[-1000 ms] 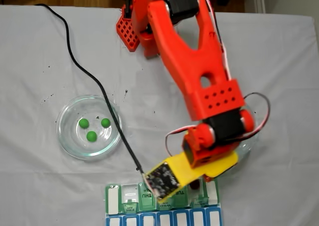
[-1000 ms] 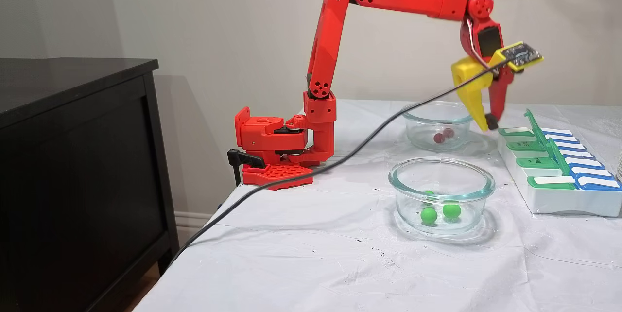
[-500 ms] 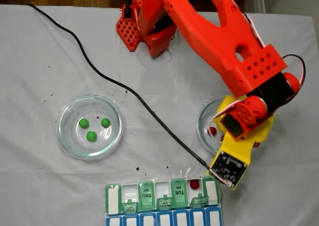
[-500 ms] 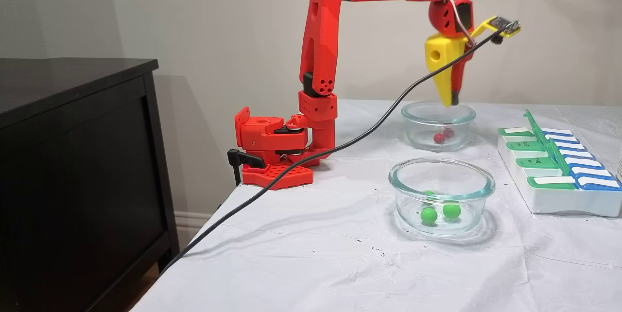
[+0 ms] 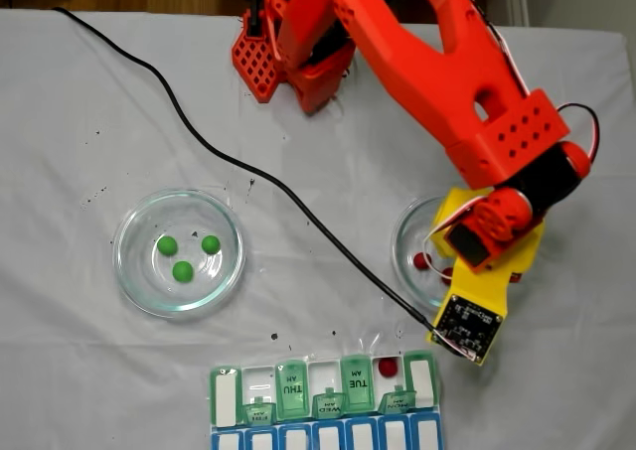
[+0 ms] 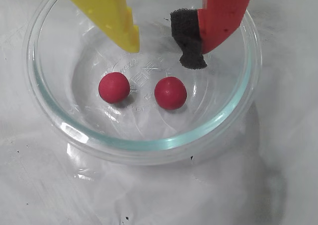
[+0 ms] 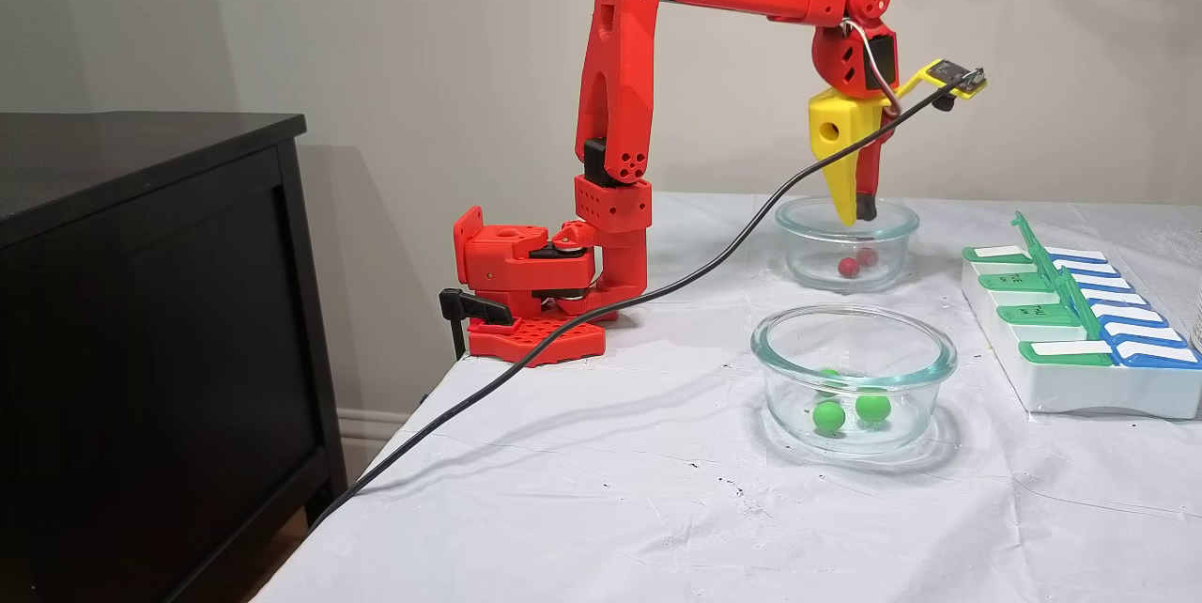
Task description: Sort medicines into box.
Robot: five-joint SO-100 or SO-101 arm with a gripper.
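Two dark red medicines (image 6: 114, 87) (image 6: 170, 93) lie in a clear glass dish (image 6: 149, 145). My gripper (image 6: 161, 51) hangs open just above them, inside the rim, with nothing between the yellow finger and the padded red finger. In a fixed view the gripper (image 7: 856, 211) dips into the far dish (image 7: 798, 218). One more red medicine (image 5: 388, 367) sits in an open compartment of the box (image 5: 292, 388). Three green medicines (image 5: 183, 270) rest in the left dish (image 5: 129, 271). The box (image 7: 1080, 392) lies at the table's right in a fixed view.
A black cable (image 5: 199, 142) runs across the white cloth from the wrist camera, passing between the dishes. The arm's red base (image 5: 263, 63) is clamped at the table's far edge. A black cabinet (image 7: 141, 302) stands beside the table.
The gripper swung away from the box to the dish of red medicines and lowered toward it. A red medicine stays behind in the box compartment.
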